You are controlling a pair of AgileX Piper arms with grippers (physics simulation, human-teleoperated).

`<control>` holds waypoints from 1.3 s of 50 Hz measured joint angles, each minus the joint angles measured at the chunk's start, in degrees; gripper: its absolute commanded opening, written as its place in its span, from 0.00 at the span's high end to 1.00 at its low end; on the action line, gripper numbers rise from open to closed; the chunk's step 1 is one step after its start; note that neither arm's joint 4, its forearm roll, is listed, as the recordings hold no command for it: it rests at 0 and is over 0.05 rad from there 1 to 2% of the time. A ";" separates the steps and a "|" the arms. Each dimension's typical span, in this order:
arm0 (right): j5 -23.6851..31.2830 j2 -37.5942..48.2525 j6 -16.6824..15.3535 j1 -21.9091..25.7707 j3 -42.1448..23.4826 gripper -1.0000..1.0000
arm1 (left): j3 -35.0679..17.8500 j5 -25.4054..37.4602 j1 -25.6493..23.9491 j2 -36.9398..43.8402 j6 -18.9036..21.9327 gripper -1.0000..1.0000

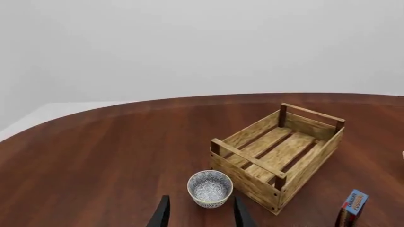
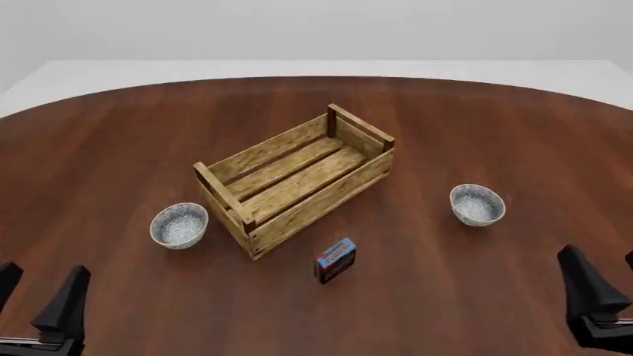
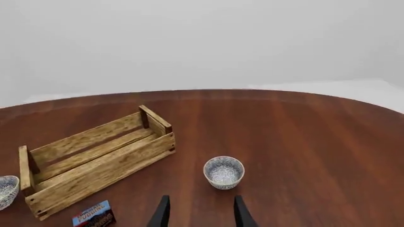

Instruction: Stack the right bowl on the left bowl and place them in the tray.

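The left bowl, white with a blue-grey floral pattern, sits on the table left of the tray, a light-wood slatted crate lying at an angle in the middle. The identical right bowl sits to the tray's right. My left gripper is open and empty, near the table's front edge, short of the left bowl. My right gripper is open and empty, short of the right bowl. In each wrist view the bowl lies just beyond the open fingers.
A small blue-and-red box stands just to the right of the tray's near corner. It also shows in the left wrist view and the right wrist view. The round brown table ends in a curved far edge.
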 measured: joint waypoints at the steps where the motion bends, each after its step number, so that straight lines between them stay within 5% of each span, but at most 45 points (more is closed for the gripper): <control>1: 0.21 0.75 0.10 0.01 -0.66 0.00 | -0.01 0.03 -0.08 0.00 0.00 0.00; 17: 2.61 17.45 0.52 0.94 -11.38 0.00 | -0.48 0.84 -1.28 -0.03 -0.58 0.00; 44: 12.24 39.76 5.69 2.64 -27.03 0.00 | -2.21 2.30 -2.29 -0.07 -2.19 0.00; 65: 12.24 56.87 4.39 -1.28 -36.25 0.00 | -1.10 1.73 -2.75 -0.06 -2.34 0.00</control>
